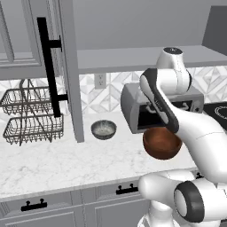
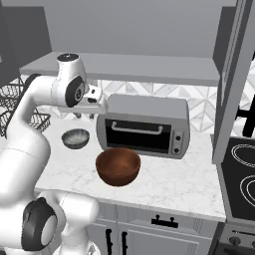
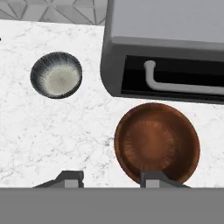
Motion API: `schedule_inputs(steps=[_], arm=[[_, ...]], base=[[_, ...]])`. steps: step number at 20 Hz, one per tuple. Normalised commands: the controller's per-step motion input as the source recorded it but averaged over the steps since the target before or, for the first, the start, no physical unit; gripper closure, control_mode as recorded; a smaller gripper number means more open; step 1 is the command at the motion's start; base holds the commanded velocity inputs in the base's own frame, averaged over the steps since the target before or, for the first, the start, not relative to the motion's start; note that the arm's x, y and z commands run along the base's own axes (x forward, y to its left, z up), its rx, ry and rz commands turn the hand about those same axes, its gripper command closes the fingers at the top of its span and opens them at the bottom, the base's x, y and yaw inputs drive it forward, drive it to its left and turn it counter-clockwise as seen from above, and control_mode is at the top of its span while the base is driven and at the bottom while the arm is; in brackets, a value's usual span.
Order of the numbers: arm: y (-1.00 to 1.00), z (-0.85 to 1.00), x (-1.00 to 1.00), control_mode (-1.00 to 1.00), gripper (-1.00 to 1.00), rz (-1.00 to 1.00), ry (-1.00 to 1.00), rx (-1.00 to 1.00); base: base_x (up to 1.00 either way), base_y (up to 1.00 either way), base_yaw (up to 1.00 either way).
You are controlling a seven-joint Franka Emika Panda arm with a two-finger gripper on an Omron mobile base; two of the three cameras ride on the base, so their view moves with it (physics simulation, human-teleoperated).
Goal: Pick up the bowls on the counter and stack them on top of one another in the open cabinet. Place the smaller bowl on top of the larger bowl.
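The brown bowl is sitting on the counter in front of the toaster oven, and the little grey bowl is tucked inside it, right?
Not quite. The brown bowl does sit on the counter in front of the toaster oven, but the little grey bowl isn't inside it. The hand view shows it standing apart on the counter, off to one side of the oven.

A grey toaster oven (image 2: 144, 125) with a dark glass door and pale bar handle sits ahead of the hand. Two wire baskets (image 1: 31, 116) stand well off to its left. A black stovetop (image 2: 241, 177) lies far right. A wall outlet (image 1: 99, 80) sits on the patterned backsplash (image 1: 113, 88) behind.
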Motion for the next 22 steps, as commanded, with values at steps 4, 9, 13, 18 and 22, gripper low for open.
schedule_inputs(steps=[4,9,13,18,22], arm=[[0.22,-0.11,-0.08,-1.00,-1.00,0.00,-0.01,0.00],[1.00,-0.74,0.07,-1.00,-1.00,0.00,0.00,-0.01],[1.00,-0.91,0.03,-1.00,-1.00,0.00,-0.03,-0.15],[1.00,-0.71,0.29,-1.00,-1.00,0.02,-0.01,-0.23],[0.67,-0.14,0.57,-1.00,-1.00,0.04,0.07,-0.14]], base=[[0.00,0.00,0.00],[0.00,0.00,0.00],[0.00,0.00,0.00],[0.00,0.00,0.00],[0.00,0.00,0.00]])
